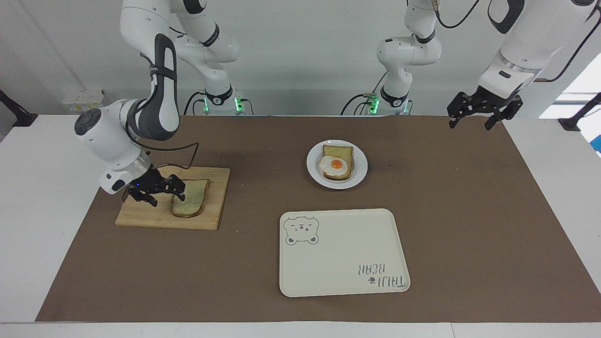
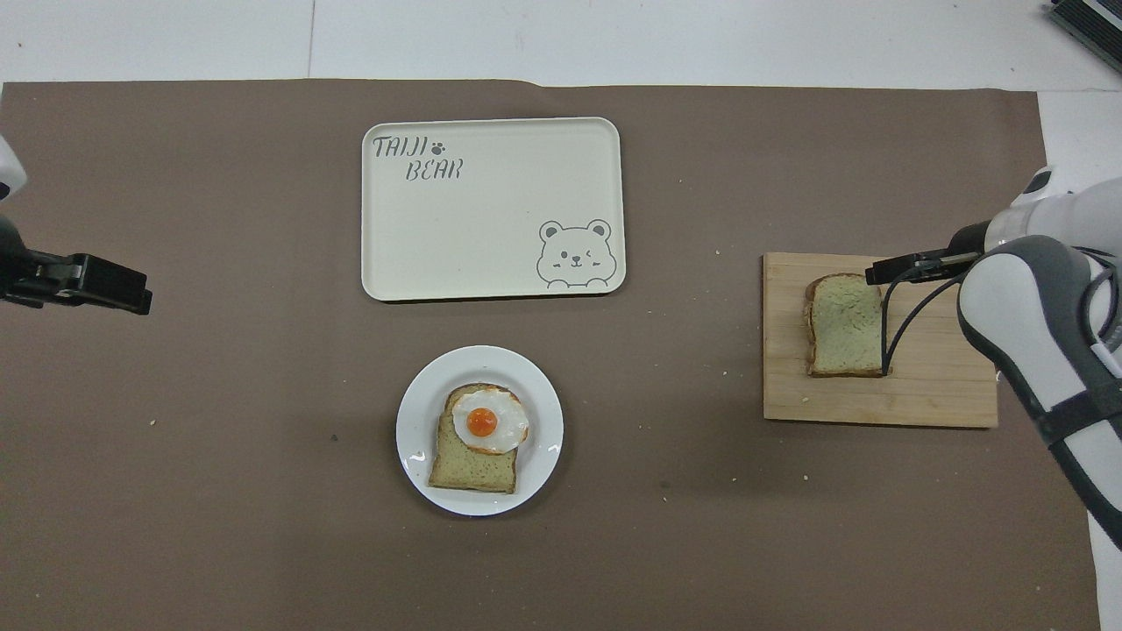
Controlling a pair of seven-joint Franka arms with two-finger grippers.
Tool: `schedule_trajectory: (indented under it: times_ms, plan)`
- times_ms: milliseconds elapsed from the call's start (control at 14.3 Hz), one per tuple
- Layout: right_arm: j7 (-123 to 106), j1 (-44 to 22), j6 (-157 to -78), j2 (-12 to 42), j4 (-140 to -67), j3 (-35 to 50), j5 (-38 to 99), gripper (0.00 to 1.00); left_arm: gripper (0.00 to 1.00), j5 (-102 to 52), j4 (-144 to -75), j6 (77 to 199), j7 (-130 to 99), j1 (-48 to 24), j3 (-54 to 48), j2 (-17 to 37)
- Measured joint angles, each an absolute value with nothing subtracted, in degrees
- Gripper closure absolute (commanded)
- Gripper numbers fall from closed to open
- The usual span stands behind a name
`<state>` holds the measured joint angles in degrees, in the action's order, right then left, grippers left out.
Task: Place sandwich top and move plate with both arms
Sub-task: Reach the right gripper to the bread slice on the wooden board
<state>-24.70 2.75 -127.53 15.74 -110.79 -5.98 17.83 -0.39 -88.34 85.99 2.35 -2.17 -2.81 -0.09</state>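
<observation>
Your right gripper hangs low, fingers spread wide and empty, at the sandwich top on the cutting board; your left gripper waits open well away from the plate.

"TAIJI BEAR" was printed in grey letters on the tray, with a small paw mark beside the first word. A bear's face was drawn at the tray's diagonally opposite corner. In the facing view the lettering was seen upside down. No other text could be read.
</observation>
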Motion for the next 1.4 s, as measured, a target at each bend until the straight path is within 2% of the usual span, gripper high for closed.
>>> schedule_trajectory:
  times_ms: [350, 560, 700, 1400]
  plan:
    - [-27.35, 3.25, -132.2, 16.8, -115.75, -5.98, 17.97, 0.01, 0.0, -0.39, -88.34, 85.98, 2.35, -2.17, -2.81, -0.09]
    - [-27.38, 3.35, -132.7, 16.8, -116.36, -5.98, 17.97, 0.45, 0.0, -0.39, -88.34, 85.98, 2.35, -2.17, -2.81, -0.09]
    - [-27.39, 3.35, -132.74, 16.74, -116.34, -5.97, 17.98, 1.0, 0.0, -0.39, -88.34, 85.98, 2.35, -2.17, -2.81, -0.09]
    - [-27.31, 3.34, -132.7, 16.21, -116.21, -5.82, 19.01, 1.0, 0.0, -0.39, -88.34, 85.98, 2.35, -2.17, -2.81, -0.09]
